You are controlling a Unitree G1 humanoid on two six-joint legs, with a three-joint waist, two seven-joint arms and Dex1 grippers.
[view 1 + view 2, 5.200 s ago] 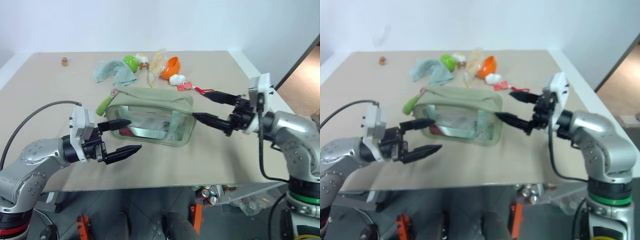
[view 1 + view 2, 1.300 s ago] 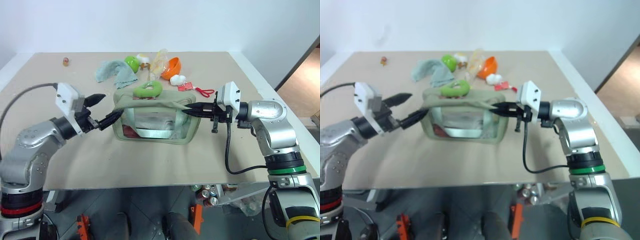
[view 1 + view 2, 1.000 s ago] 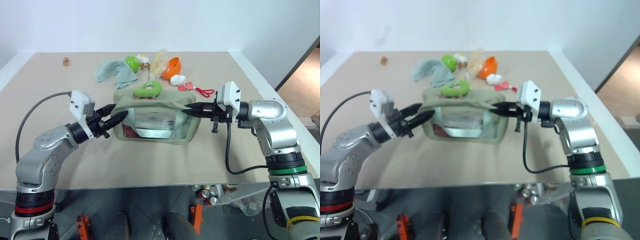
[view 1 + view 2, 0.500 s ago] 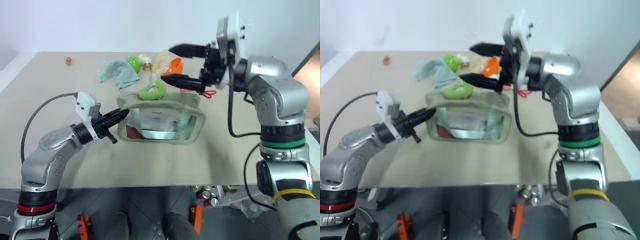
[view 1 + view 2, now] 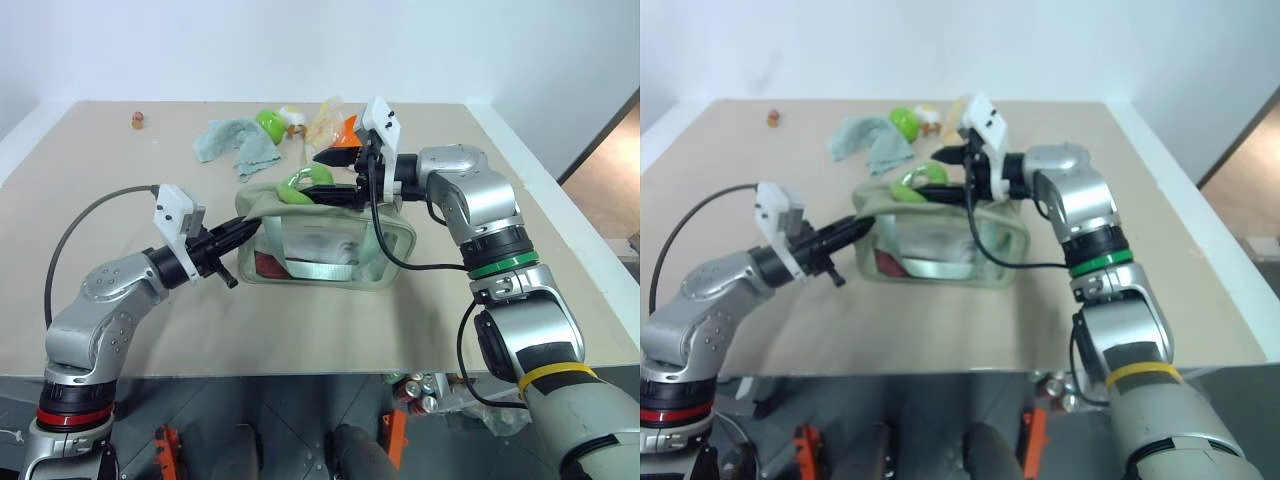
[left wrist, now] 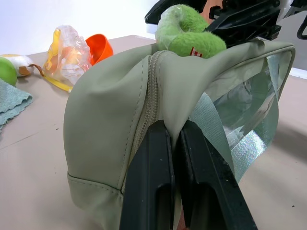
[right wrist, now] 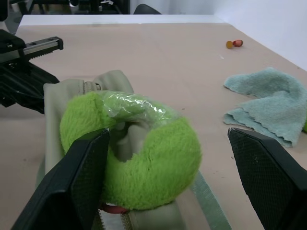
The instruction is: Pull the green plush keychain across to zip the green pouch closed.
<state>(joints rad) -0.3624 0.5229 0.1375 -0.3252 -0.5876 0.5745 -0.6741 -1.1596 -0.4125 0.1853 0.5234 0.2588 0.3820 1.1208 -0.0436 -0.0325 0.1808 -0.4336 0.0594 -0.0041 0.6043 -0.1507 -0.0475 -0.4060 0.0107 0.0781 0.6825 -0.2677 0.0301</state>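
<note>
From my head cameras, my left pincer (image 5: 240, 232) is clenched on the near-left end of the green pouch (image 5: 325, 240), pinching the fabric just beside the zipper's end. The pouch stands on the tan table (image 5: 300, 320), stretching away from that pincer towards my right arm. My right pincer (image 5: 338, 172) hangs over the top of the pouch with its fingers spread wide, one above and one below the green plush keychain (image 5: 303, 184), which lies curled on the pouch's top between them. I cannot tell whether either finger touches the plush. Beyond my right pincer lie a pale teal cloth (image 5: 232, 142), a lime-green round shell (image 5: 268, 124), a crinkled clear bag (image 5: 325, 120) and an orange shell (image 5: 349, 127); a small brown thing (image 5: 135, 122) sits well apart, near the far left corner.

In my left wrist view, my two black fingers (image 6: 151, 177) are pressed together on a fold of the pouch's end, right at the zipper seam. The plush rests on the pouch's top near its middle, with my right pincer's dark fingers behind it.

In my right wrist view, the fingers (image 7: 81, 179) stand wide apart, released, with the plush between them, nearer one finger than the other. The plush sits on the pouch's zipper line. My left pincer's tips show beyond, at the pouch's end.
</note>
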